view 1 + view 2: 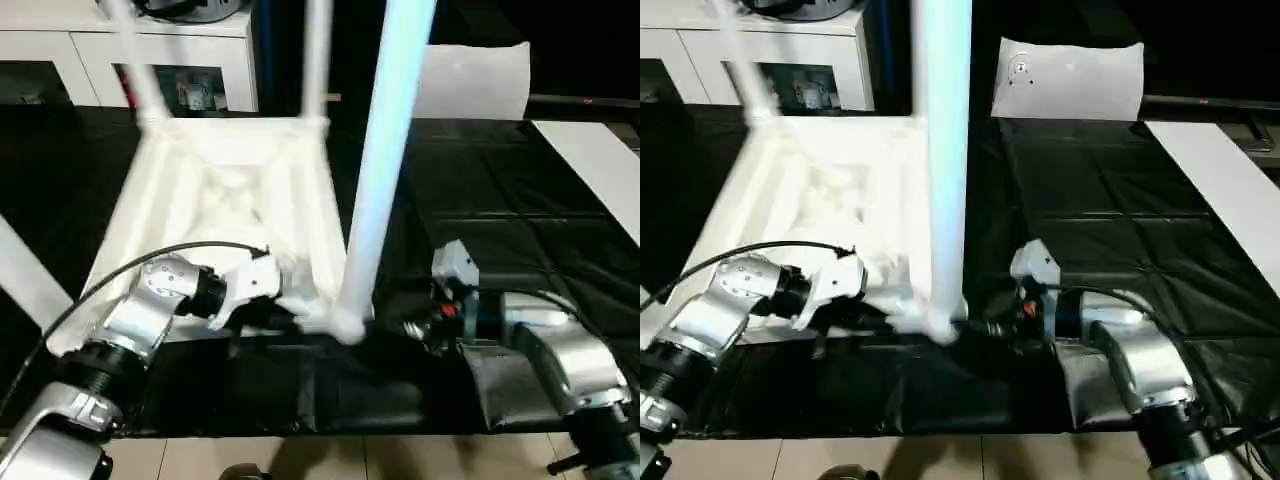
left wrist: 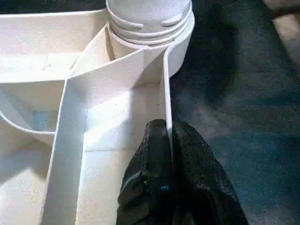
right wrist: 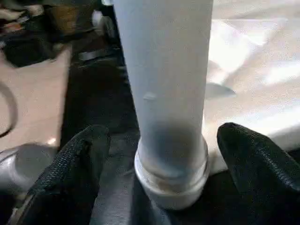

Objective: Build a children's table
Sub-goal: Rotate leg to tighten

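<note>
Children's table (image 1: 230,190): left wrist view reveals left end effector (image 2: 169,140) pinching its rim.

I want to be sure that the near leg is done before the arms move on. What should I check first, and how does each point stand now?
1. Left tool shut on the table top's side wall: ok, one finger on each side of the wall.
2. Right tool open around the near leg: ok, fingers apart from the leg on both sides.
3. Near leg standing upright in its corner socket: ok.
4. Leg screwed fully home: cannot tell; thread rings still show above the socket.
5. Far legs in place: ok, two rise at the far corners.
6. Table top lying underside up on the black cover: ok.
</note>
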Available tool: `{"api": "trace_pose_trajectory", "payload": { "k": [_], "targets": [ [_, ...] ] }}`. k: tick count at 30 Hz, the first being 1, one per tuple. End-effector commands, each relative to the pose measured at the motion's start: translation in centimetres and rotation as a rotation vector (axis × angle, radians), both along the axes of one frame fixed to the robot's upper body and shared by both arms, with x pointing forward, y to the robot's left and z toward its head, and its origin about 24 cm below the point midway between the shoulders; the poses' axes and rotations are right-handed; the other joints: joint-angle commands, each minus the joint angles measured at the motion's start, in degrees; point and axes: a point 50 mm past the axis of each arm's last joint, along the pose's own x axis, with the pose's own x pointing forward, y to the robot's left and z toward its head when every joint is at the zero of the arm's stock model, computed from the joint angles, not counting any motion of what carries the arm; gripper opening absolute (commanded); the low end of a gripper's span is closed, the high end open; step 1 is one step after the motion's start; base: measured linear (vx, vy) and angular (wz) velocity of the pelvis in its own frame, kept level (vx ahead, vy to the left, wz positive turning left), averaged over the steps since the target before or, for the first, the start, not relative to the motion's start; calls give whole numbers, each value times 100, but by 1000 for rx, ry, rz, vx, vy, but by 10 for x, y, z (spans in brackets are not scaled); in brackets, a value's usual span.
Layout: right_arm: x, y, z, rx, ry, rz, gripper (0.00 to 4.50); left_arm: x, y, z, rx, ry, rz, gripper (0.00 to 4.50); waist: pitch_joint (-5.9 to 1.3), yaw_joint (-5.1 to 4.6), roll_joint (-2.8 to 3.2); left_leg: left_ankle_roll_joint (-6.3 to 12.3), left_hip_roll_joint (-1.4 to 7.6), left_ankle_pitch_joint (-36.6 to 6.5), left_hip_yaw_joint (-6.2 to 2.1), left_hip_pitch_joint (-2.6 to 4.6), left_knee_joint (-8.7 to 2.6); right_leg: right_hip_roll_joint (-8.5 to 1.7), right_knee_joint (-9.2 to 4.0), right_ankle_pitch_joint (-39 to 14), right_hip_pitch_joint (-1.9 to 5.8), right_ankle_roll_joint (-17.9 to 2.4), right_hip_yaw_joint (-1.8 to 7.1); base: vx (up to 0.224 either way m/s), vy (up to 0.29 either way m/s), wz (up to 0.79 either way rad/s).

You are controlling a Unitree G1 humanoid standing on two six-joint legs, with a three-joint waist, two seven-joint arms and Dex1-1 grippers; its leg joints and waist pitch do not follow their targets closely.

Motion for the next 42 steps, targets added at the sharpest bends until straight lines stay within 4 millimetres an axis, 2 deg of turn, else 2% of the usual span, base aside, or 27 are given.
{"api": "trace_pose_trajectory", "payload": {
  "k": [1,4,5,6,7,8,10,12,20,23,25,26,28,31,33,34,36,37,38,39,41,42],
  "targets": [
    [1,5,1,-14,-11,77,374,-5,-11,1,38,12,-151,0,-298,-17,16,215,362,-1098,-76,70,-347,-500,-380,-633,220,-1378,264,0,0,0],
    [4,9,1,-17,-7,119,364,-5,-11,2,49,17,-189,0,-316,32,7,232,359,-973,-68,78,-332,-488,-346,-407,215,-1443,255,0,0,0],
    [4,10,1,-17,-6,130,343,-5,-11,2,51,19,-198,0,-317,46,10,237,358,-965,-66,76,-325,-488,-338,-359,214,-1454,253,0,0,0],
    [5,12,0,-27,2,157,343,-5,-12,2,53,19,-209,0,-321,48,-12,240,360,-962,-68,73,-328,-489,-330,-359,223,-1453,247,0,0,0],
    [5,12,-1,-28,4,161,343,-5,-12,2,53,19,-209,0,-317,50,-6,236,362,-975,-71,69,-330,-496,-332,-382,223,-1454,248,0,0,0],
    [4,14,-2,-30,21,187,322,-5,-12,2,55,18,-215,0,-314,61,-12,233,362,-977,-69,64,-328,-502,-337,-424,227,-1431,251,0,0,0],
    [4,16,-2,-22,47,214,304,-5,-12,2,55,19,-221,0,-317,68,-5,235,362,-981,-75,62,-331,-502,-340,-483,231,-1416,247,0,0,0],
    [4,17,-3,-20,69,242,293,-5,-12,1,58,20,-228,0,-315,68,-24,228,361,-1022,-70,68,-330,-505,-353,-601,226,-1403,249,0,0,0],
    [4,17,-5,-22,85,266,218,-4,-10,0,59,22,-229,0,-328,118,-21,237,366,-917,-70,68,-320,-507,-328,-480,222,-1409,245,0,0,0],
    [3,18,-7,-13,96,263,206,-3,-9,-1,53,24,-207,0,-330,125,5,210,362,-937,-75,70,-321,-499,-329,-491,223,-1389,247,0,0,0],
    [2,18,-8,-7,99,258,203,-3,-9,-2,45,26,-194,0,-330,124,-1,205,364,-946,-73,73,-321,-499,-328,-438,223,-1405,245,0,0,0],
    [0,19,-8,18,114,234,203,-1,-10,-2,11,34,-138,0,-334,123,20,197,363,-943,-72,74,-320,-493,-321,-394,224,-1415,246,0,0,0],
    [-1,21,-9,43,126,206,200,1,-11,-1,-10,28,-100,0,-323,136,8,201,363,-967,-72,76,-323,-491,-331,-395,224,-1424,248,0,0,0],
    [-3,25,-11,69,132,154,200,4,-11,-2,-9,15,-49,0,-306,135,14,133,361,-1138,-78,74,-346,-502,-367,-776,217,-1335,256,0,0,0],
    [-3,32,-16,94,122,66,200,7,-11,-4,8,-2,30,0,-270,130,13,10,366,-1418,-99,83,-393,-523,-426,-1358,209,-1184,269,0,0,0],
    [0,41,-22,95,113,-50,200,11,-15,-4,-17,-7,124,0,-261,124,13,-18,356,-1517,-106,85,-401,-531,-451,-1575,206,-1137,265,0,0,0],
    [5,52,-28,94,109,-178,199,14,-23,-3,-65,-10,220,0,-227,30,0,-234,342,-1895,-157,122,-445,-568,-525,-2591,163,-867,267,-26,-4,-3],
    [6,53,-29,93,110,-205,199,14,-24,-3,-72,-10,233,0,-216,-3,-5,-263,330,-1943,-164,122,-453,-568,-557,-2807,153,-802,260,-59,3,-10],
    [10,59,-33,93,121,-298,199,15,-29,-3,-90,-11,280,0,-213,-73,-13,-306,333,-1951,-192,103,-467,-593,-578,-3072,166,-690,253,-59,3,-10],
    [12,64,-36,96,131,-349,198,16,-32,-3,-99,-19,321,0,-200,-163,-1,-319,314,-2068,-216,71,-483,-575,-610,-3312,164,-586,216,-56,19,-16],
    [17,71,-39,96,146,-436,197,18,-37,-4,-116,-30,389,0,-209,-260,-17,-303,301,-2212,-227,87,-472,-573,-658,-3459,136,-509,200,0,0,0],
    [20,76,-40,95,151,-488,197,19,-40,-4,-123,-32,417,0,-218,-291,-8,-270,298,-2226,-217,124,-449,-576,-672,-3380,97,-545,217,0,0,0]
  ]
}}
